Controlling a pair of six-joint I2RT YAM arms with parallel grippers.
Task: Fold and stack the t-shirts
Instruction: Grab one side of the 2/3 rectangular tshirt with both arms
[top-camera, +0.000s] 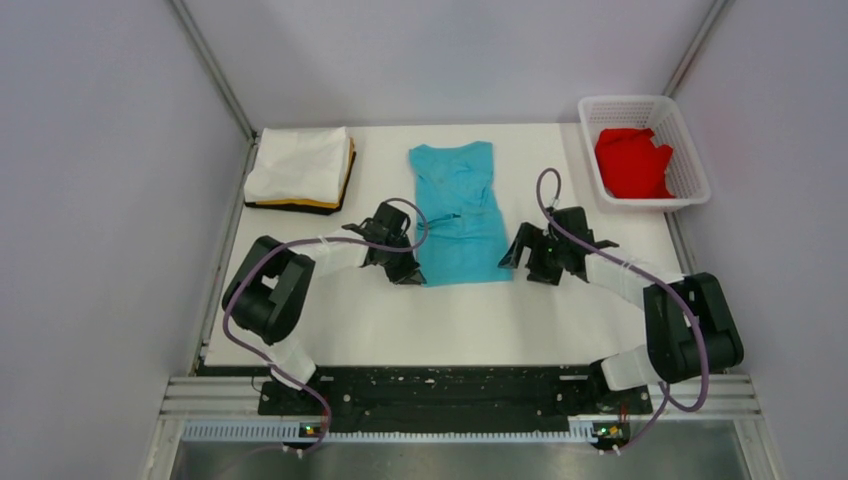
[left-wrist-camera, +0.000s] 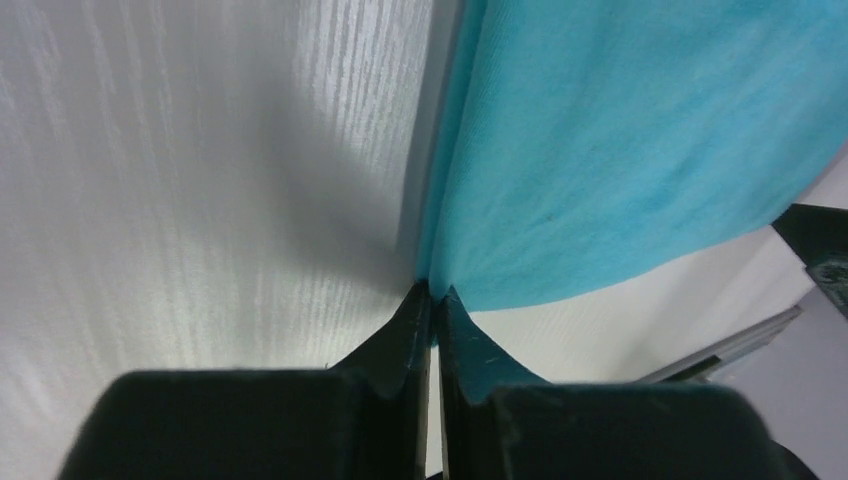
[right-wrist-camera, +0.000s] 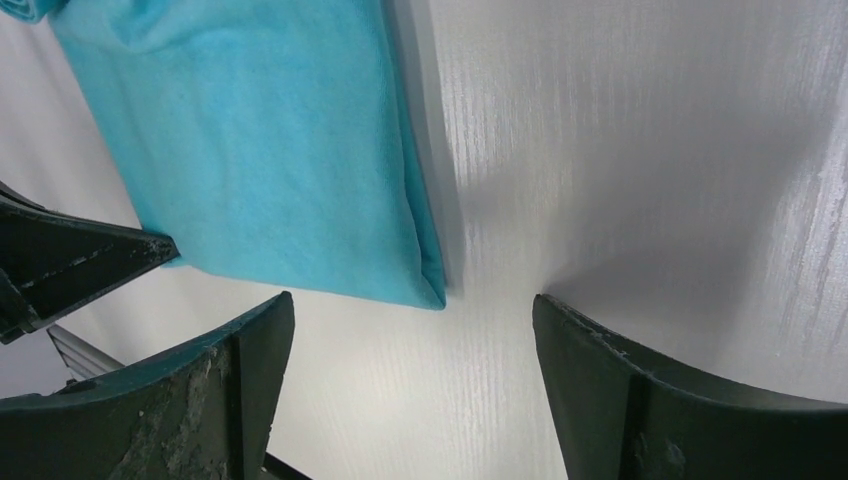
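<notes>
The turquoise-blue t-shirt (top-camera: 455, 215) lies in a long folded strip at the table's middle, neck end far. My left gripper (top-camera: 410, 274) is shut on its near-left corner, the cloth pinched between the tips in the left wrist view (left-wrist-camera: 435, 292), where the shirt (left-wrist-camera: 620, 150) spreads up and right. My right gripper (top-camera: 520, 256) is open and empty just beside the near-right corner; in the right wrist view (right-wrist-camera: 412, 300) the shirt corner (right-wrist-camera: 260, 150) lies just ahead of the gap. The white t-shirt (top-camera: 298, 165) lies folded on the orange-yellow one (top-camera: 335, 203). The red t-shirt (top-camera: 632, 162) is crumpled.
The white lattice basket (top-camera: 645, 100) holding the red shirt stands at the far right corner. The folded stack sits at the far left corner. Grey walls close in the table on three sides.
</notes>
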